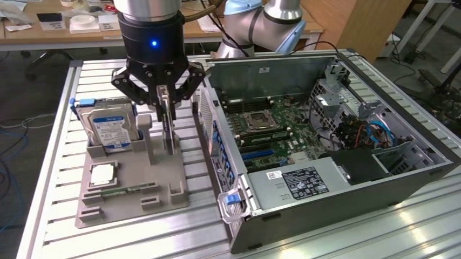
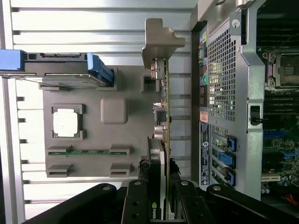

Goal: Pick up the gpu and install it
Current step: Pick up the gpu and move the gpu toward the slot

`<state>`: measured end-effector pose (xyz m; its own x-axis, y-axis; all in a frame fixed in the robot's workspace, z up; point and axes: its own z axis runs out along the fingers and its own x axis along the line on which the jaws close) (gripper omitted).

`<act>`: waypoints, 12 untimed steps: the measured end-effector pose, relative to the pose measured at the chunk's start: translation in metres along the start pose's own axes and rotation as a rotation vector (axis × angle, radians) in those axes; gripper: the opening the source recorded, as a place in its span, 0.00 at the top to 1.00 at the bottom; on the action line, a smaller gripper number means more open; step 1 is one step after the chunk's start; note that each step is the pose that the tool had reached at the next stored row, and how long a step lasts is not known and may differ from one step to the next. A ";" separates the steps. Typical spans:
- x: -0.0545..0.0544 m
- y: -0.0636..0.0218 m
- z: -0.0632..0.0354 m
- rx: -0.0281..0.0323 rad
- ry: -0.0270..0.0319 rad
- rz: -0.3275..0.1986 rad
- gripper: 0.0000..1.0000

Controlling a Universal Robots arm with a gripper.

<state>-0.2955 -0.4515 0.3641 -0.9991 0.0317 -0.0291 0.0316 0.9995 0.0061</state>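
Observation:
The gpu (image 1: 170,135) hangs on edge in my gripper above the grey parts tray (image 1: 129,202), a thin card with a green board and a silver end bracket (image 2: 159,42). My gripper (image 1: 167,110) hangs straight over it, its black fingers (image 2: 140,186) pressed against both faces of the card's upper part. From the wrist view the gpu (image 2: 164,107) runs as a narrow edge away from my gripper (image 2: 159,184). Its lower edge is raised clear of the tray's holder. The open computer case (image 1: 324,135) lies just to the exterior view's right of the tray, motherboard (image 1: 273,127) exposed.
A silver hard drive (image 1: 108,127) with a blue-white label stands in the tray beside the gpu. A processor chip (image 1: 103,174) and a narrow memory stick (image 1: 129,190) lie lower in the tray. The case's rear panel (image 2: 224,93) sits close beside the card. Slatted aluminium table (image 1: 58,162) underneath.

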 end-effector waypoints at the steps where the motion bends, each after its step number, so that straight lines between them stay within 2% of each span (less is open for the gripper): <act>1: 0.000 0.0000 -0.0004 0.0002 0.0001 0.000 0.73; 12: -0.001 0.0001 -0.0170 0.0000 0.0000 0.000 0.73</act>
<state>-0.2954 -0.4515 0.3811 -0.9991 0.0317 -0.0291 0.0316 0.9995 0.0061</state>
